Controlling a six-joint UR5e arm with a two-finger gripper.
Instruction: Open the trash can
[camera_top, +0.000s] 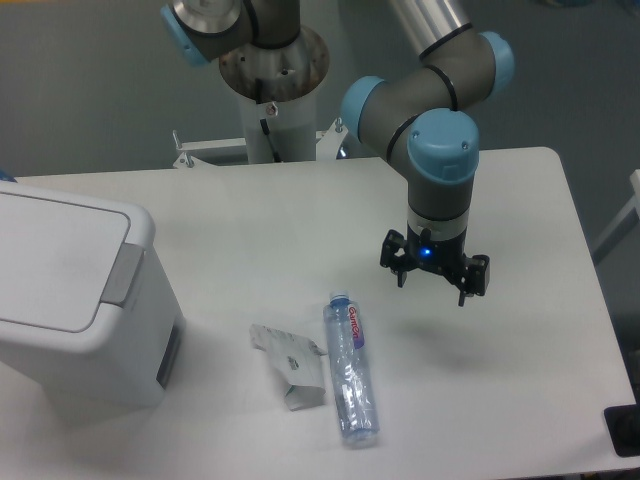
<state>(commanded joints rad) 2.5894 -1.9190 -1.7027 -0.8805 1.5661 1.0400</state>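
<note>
The trash can (85, 330) is a large white boxy bin at the table's left edge. Its flat white lid (50, 255) lies down on the rim, with a grey tab (122, 275) on the side facing the arm. Far to the right, my gripper (432, 285) hangs above the table and points down, well apart from the bin. Its fingers are spread open with nothing between them, and a blue light glows on its body.
A clear plastic bottle (351, 370) lies on the table between the bin and the gripper. A small white paper carton (290, 365) lies just left of it. The robot's base column (272, 90) stands at the back. A dark object (622, 430) sits at the table's right front corner.
</note>
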